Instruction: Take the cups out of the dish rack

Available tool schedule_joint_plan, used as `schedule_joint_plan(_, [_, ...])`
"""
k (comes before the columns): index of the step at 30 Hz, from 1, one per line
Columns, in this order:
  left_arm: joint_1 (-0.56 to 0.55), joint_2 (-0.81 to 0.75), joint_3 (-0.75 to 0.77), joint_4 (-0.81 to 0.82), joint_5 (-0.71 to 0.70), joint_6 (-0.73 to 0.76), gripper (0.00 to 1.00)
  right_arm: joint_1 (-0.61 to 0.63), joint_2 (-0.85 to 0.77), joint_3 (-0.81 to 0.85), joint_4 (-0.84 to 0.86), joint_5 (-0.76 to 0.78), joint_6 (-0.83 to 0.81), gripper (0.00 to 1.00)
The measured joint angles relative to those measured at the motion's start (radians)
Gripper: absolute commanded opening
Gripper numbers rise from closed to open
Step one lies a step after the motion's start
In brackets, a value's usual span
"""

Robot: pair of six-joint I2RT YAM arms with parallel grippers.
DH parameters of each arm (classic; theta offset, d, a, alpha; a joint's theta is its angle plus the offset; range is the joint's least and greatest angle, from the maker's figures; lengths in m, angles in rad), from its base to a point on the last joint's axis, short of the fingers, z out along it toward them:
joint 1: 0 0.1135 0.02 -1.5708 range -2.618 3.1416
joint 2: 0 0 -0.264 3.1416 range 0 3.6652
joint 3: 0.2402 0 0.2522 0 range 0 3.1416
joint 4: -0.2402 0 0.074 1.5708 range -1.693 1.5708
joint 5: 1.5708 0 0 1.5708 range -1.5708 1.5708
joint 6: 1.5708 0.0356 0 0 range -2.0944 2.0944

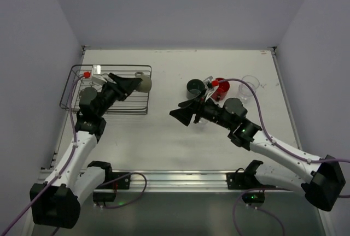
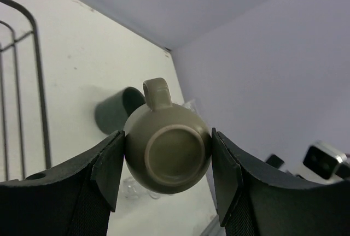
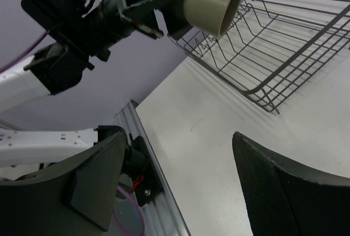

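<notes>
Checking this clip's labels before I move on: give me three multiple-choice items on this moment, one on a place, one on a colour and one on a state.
1. Where is the olive-grey cup?
A in the left gripper
B in the right gripper
C in neither gripper

2. What colour is the mug beside the dark green mug?
A blue
B red
C yellow

3. The right gripper is:
A open and empty
B shut on a cup
C shut and empty

Key:
1. A: the left wrist view shows the jaws pressing on both sides of the cup.
2. B: the red mug shows in the top view.
3. A: its jaws stand wide apart with nothing between them.
</notes>
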Motion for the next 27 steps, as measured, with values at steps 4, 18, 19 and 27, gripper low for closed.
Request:
schedule_joint_plan(4, [-0.076,-0.08,-0.058,0.079,0.031,-0.079,0.0,0.0,0.085,0.044,0.073,-0.024,0.011,0.82])
schedule_joint_plan(18, [-0.187,-0.164,-0.175,0.306,0.076,-0.243,0.0,0.0,0.279,0.188,0.285,-0.188,0.122,0.7])
schedule_joint_plan(19, [-0.195,-0.158,-0.18,0.319,0.077,-0.251,0.0,0.0,0.29,0.196,0.294,-0.195,0.131,0.67])
schedule_joint_plan(27, [-0.252,-0.135,-0.204,0.428,0.075,-0.312,0.12,-0.001,0.385,0.219,0.405,-0.259,0.232,0.08])
